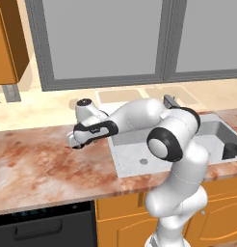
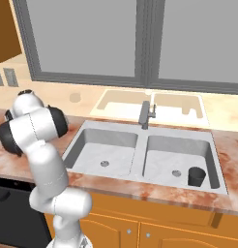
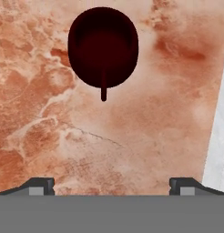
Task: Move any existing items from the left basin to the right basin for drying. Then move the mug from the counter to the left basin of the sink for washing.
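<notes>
Maroon and upright, the mug [image 3: 103,47] stands on the counter [image 1: 38,164] near the sink's [image 2: 140,145] left edge, beneath the gripper [image 3: 112,184], whose jaws are spread wide and empty. A dark cup [image 2: 196,176] stands in the right basin [image 2: 159,162]; the left basin [image 2: 99,147] looks empty, so only the mug's move remains

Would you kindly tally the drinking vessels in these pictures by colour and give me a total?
Dark maroon-red: 1, the mug, on the counter ahead of the open hand.
Dark grey-black: 1, the cup, standing in the right basin.
Total: 2
</notes>
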Robot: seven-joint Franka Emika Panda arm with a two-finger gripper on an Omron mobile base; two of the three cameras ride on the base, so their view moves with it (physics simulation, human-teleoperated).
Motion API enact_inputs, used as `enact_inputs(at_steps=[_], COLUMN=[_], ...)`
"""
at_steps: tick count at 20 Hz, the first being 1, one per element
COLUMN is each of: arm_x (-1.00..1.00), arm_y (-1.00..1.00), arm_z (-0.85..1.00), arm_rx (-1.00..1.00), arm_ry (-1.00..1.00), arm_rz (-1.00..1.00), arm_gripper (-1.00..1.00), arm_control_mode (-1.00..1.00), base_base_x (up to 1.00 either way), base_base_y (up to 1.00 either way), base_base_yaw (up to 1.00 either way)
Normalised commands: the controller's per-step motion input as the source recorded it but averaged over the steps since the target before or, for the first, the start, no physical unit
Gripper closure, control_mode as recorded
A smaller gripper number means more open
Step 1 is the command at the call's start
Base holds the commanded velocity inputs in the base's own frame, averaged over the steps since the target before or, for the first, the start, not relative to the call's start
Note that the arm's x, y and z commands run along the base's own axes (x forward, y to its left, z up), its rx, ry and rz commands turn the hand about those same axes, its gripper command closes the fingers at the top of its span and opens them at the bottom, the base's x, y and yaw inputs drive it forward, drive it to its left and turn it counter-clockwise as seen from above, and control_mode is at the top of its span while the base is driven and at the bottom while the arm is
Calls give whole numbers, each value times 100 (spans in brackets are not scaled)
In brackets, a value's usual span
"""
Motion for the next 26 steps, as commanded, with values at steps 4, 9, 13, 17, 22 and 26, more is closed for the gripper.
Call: enact_inputs(at_steps=[4, 9, 13, 17, 22, 26], arm_x=[19, 8, 0, 10, 33, 30], arm_y=[1, 4, 4, 8, 1, 4], arm_z=[-6, -15, -21, -21, -4, -1], arm_rx=[0, 0, 0, 0, 0, 0], arm_ry=[0, 0, 0, 0, 0, 0], arm_rz=[1, 1, 1, 0, 0, 0], arm_gripper=[-100, -100, -100, -100, -100, -100], arm_control_mode=[-100, -100, -100, -100, -100, -100], base_base_x=[0, 0, 0, 0, 0, 0], base_base_y=[0, 0, 0, 0, 0, 0], base_base_yaw=[0, 0, 0, 0, 0, 0])
